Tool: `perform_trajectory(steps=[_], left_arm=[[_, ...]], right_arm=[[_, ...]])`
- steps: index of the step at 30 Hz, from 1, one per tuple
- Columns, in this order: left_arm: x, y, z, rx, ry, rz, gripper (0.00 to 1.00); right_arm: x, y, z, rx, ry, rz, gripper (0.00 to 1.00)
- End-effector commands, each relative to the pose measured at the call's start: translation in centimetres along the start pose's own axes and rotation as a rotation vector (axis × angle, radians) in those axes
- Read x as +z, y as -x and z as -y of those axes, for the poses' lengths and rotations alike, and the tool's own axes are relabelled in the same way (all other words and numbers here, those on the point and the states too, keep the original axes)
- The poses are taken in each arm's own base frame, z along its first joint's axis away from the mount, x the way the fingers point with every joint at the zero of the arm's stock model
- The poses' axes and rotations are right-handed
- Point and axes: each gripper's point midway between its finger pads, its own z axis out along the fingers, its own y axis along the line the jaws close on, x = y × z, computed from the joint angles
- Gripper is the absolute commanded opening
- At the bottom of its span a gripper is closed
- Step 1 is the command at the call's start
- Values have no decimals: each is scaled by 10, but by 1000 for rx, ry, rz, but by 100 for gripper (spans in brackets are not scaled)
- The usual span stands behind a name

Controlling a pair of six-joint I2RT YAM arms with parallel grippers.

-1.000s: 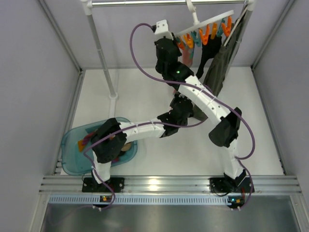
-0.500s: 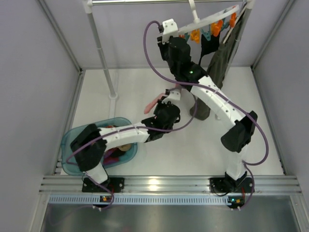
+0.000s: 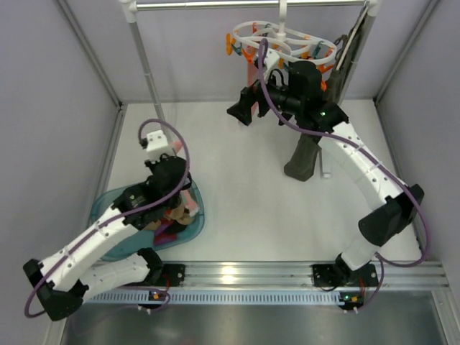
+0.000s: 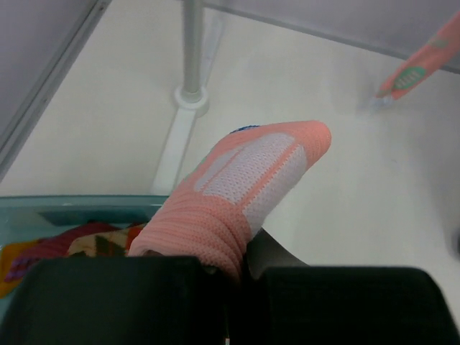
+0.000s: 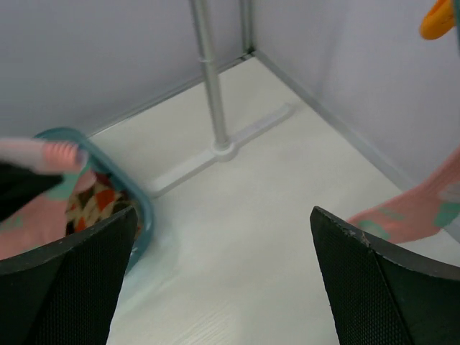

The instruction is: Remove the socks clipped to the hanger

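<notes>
The white oval hanger (image 3: 284, 39) with orange and teal clips hangs from the top rail. A pink sock (image 3: 249, 70) still dangles from it, seen at the right edge as the pink sock (image 5: 413, 212). My right gripper (image 3: 241, 109) stands open and empty just left of and below the hanger, its fingers (image 5: 381, 280) wide apart over bare floor. My left gripper (image 3: 178, 195) is shut on another pink sock (image 4: 248, 176) above the rim of the teal basin (image 3: 108, 215). Several colourful socks (image 4: 65, 248) lie in the basin.
The rack's upright pole (image 3: 151, 79) and its foot (image 4: 190, 97) stand between the basin and the back wall. A long dark olive garment (image 3: 305, 154) hangs on a slim hanger at the right, reaching the floor. An orange clip (image 5: 440, 18) shows at the top right.
The left arm swung back from the middle to the basin, carrying the pink sock. The right gripper opened, came away from the hanger and moved toward the front; the tilted hanger swung back level.
</notes>
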Motion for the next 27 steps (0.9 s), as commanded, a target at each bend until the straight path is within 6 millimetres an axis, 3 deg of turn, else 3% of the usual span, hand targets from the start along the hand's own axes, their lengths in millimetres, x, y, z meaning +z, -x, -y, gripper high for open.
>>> perform_trajectory(steps=[1,3,4,7,9,11,12,14,18,20,22,25,26,27], left_arm=[[-8,-27,-55,-38,91,-119,0],[-7,-33,-78,-70,161,-132,0],[-6,-47,-89,-51,195,-161,2],[4,-75,-109,-85,274,-220,14],[8,-87,-110,-104,298,-255,27],[12,-99,-104,-100,291,-306,48],[12,-101,-99,-122,279,-320,76],[11,-103,-91,-148,248,-346,95],[10,-69,-70,-196,173,-302,98],[15,-58,-68,-160,198,-270,98],[22,-45,-63,-139,202,-242,98],[36,-52,-46,-105,170,-270,98],[39,-57,-42,-101,167,-282,98],[41,-57,-38,-106,150,-286,98]], right_arm=[[-51,27,-70,-12,297,55,100],[-69,28,-82,9,326,73,100],[-76,27,-87,11,342,79,99],[-101,25,-99,7,354,119,99],[-119,21,-106,-2,345,145,99],[-128,15,-102,4,295,147,99],[-139,10,-103,8,275,144,100],[-147,5,-90,31,174,141,99],[-172,-7,-82,53,69,165,99],[-173,-8,-77,51,44,168,100],[-167,-4,-71,40,37,165,99],[-145,-4,-53,49,21,120,99],[-141,6,-50,22,29,129,99],[-125,-3,-39,23,14,95,99]])
